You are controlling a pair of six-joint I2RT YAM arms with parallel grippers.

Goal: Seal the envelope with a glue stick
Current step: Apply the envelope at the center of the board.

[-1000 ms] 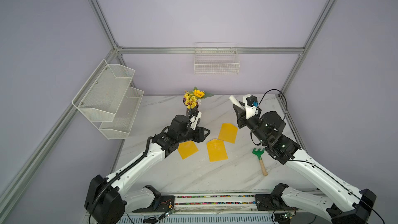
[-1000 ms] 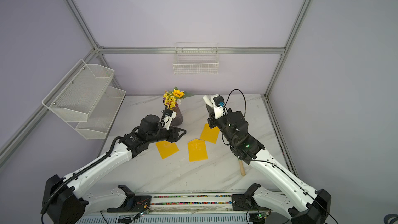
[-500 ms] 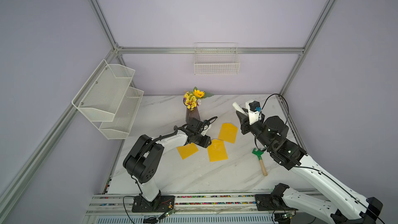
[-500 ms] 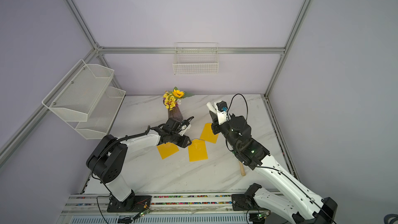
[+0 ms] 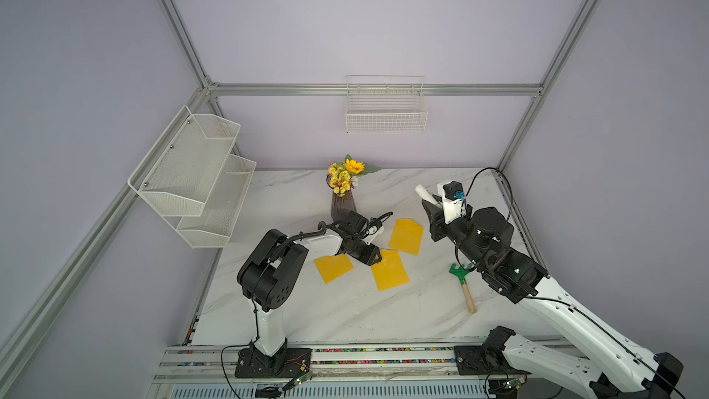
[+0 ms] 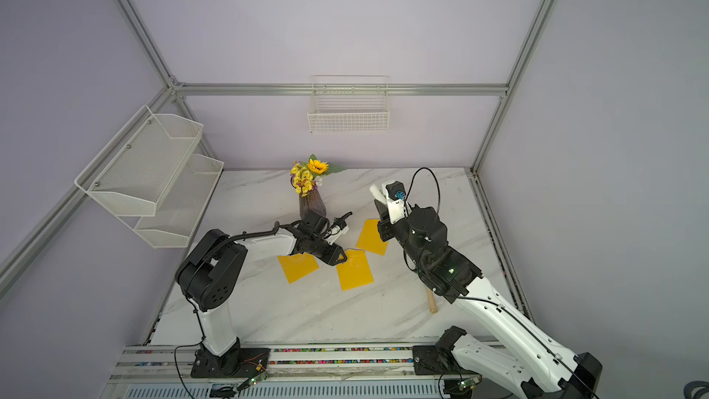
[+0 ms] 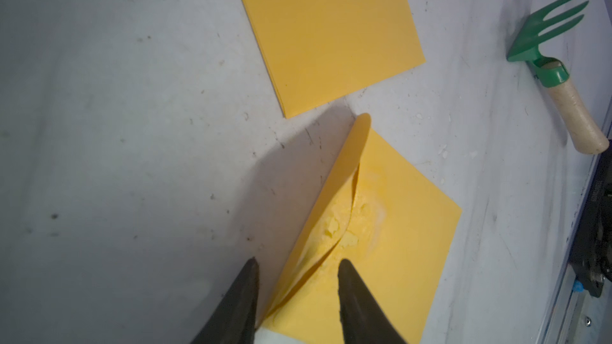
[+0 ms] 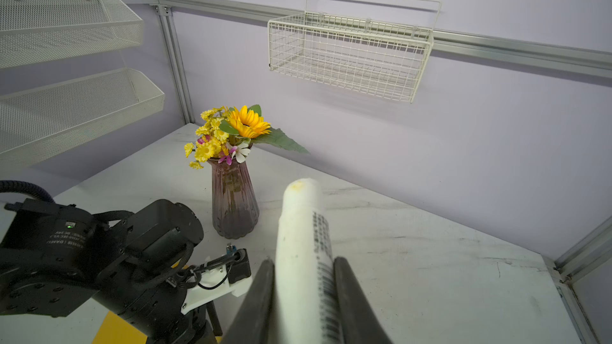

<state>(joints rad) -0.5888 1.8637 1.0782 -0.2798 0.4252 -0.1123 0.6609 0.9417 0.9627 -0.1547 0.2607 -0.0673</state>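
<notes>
A: Where's the glue stick [image 8: 303,243] on your feed?

B: I've got it in the R gripper [image 8: 304,263]. Jaws are clamped hard on the lower body, label side showing. The rounded end pokes out past the fingertips w/ a yellowish smudge on it. In both top views it's up off the counter [image 5: 307,301], tilted, rounded end toward the back wall.

A: And the envelope [image 7: 397,226]?

B: Yellow, flat on the counter, middle one of three. Its flap [image 7: 347,167] is standing up and curled. There's a pale, clumpy glue smear [image 7: 351,226] on the body under the flap.

A: L gripper [image 7: 298,261]?

B: I see it low over that envelope, jaws part open, one finger each side of the flap near the fold. Nothing pinched. Can't tell if either finger touches the paper.

A: What's round it?

B: The second envelope [image 7: 331,34] is near, corners close but apart. The third envelope [image 5: 333,268] lies by the L arm, closed side up. A green rake [image 7: 559,57] w/ a wooden handle lies on the R-arm side, well apart from the envelopes. The vase [image 8: 235,203] w/ yellow flowers is at the back of the counter. The wire basket [image 8: 347,54] is on the back wall and the mesh shelf [image 5: 192,174] on the side wall.
</notes>
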